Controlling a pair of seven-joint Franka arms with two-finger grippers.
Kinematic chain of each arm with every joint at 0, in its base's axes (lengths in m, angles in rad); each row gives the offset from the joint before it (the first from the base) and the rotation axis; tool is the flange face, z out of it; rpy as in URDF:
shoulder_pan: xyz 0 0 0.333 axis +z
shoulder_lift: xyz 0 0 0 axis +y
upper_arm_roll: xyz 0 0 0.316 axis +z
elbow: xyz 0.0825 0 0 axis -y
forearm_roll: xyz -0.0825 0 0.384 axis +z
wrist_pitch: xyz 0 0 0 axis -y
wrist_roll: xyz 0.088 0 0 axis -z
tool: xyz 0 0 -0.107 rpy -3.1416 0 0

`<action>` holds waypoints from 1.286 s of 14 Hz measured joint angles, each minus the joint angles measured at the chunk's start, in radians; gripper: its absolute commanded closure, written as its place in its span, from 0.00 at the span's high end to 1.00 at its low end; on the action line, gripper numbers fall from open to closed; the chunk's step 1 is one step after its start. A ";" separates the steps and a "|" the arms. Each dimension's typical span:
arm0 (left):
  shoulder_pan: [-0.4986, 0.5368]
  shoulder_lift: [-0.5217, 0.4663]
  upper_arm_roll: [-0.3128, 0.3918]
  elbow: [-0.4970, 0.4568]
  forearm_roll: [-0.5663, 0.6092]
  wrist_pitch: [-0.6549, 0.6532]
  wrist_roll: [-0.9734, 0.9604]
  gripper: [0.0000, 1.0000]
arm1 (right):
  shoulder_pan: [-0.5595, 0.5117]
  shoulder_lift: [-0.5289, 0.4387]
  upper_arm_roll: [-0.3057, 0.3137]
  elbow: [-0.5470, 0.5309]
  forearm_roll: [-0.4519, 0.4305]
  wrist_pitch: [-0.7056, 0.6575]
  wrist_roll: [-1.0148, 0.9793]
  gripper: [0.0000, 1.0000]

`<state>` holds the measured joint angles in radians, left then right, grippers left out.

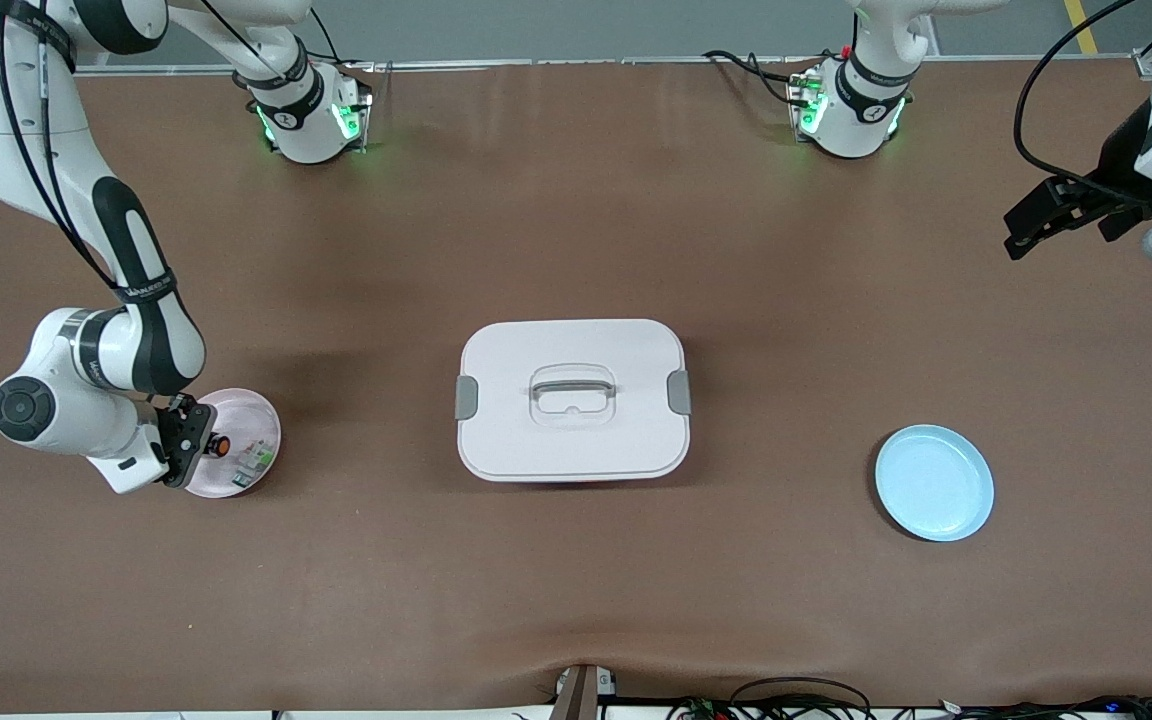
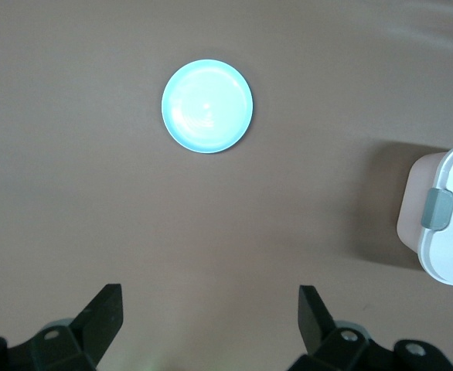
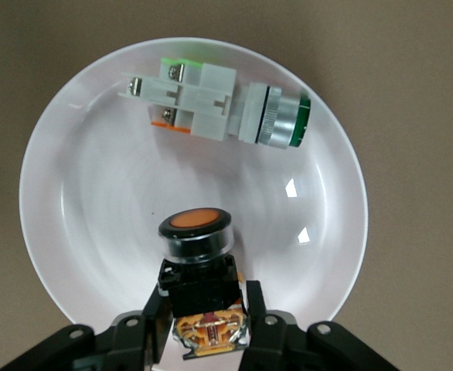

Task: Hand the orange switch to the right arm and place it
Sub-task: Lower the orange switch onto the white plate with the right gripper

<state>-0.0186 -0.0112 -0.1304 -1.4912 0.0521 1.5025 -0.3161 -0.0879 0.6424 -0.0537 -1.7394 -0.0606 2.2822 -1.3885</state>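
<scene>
Now I'm placing — the right gripper (image 3: 203,309) is sitting over the pink plate (image 3: 80,232), fingers loosely around the orange switch (image 3: 197,255). Next I'm spreading them fully, then lifting straight up. The left gripper (image 2: 207,325) is waiting, jaws apart.

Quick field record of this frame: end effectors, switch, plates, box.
right end effector: low over the pink plate, fingers around the orange switch
left end effector: open, empty, waiting above the table at the left arm's end
green-and-white part: lying on the pink plate beside the switch
blue plate: empty
white lidded box: mid-table, closed
</scene>
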 measured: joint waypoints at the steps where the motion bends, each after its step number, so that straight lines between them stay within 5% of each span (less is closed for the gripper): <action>1: 0.000 0.003 0.000 0.000 0.000 0.000 0.000 1.00 | -0.001 0.000 0.000 0.000 0.000 0.001 0.000 1.00; 8: -0.005 0.024 -0.002 0.000 0.000 0.001 0.000 1.00 | -0.021 -0.005 0.001 0.020 0.009 -0.007 -0.013 1.00; 12: -0.006 0.027 -0.003 0.000 0.000 0.001 0.000 1.00 | -0.021 -0.025 0.003 0.028 0.118 -0.114 -0.005 1.00; 18: -0.005 0.027 -0.003 0.000 0.000 0.001 0.000 1.00 | 0.008 -0.103 0.015 0.005 0.139 -0.235 0.244 1.00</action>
<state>-0.0231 0.0160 -0.1334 -1.4913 0.0520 1.5036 -0.3161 -0.0795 0.5393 -0.0383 -1.7342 0.0780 2.0472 -1.1444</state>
